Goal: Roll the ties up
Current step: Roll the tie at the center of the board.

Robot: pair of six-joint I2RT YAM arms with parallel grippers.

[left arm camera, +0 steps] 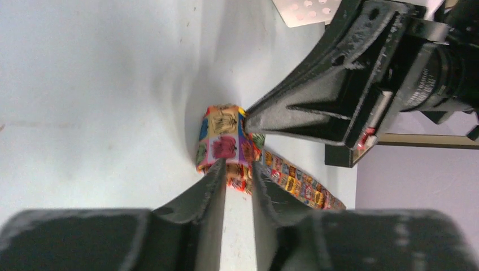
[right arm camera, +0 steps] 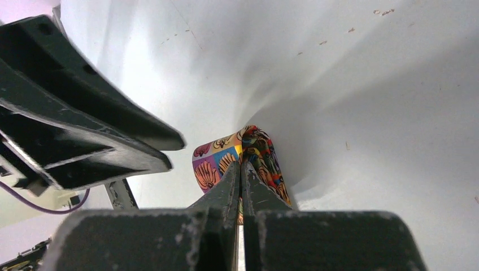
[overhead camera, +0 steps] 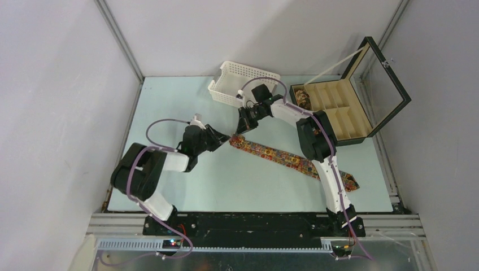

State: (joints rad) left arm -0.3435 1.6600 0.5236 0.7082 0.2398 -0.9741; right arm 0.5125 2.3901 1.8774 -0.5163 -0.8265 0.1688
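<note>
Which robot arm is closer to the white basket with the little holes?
Right. The right gripper is just below the white basket in the top view; the left gripper is farther down and to the left, by the tie.

Blk/wht arms [overhead camera: 175, 162], purple cables [overhead camera: 148, 135], blk jaws

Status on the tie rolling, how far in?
Early. Done: one patterned coil seems to sit in the box, though it is too small to be sure. In hand: only the right gripper pinches the tie at its far end, with only a first fold made. Left: nearly all its length lies flat on the table, unrolled.
</note>
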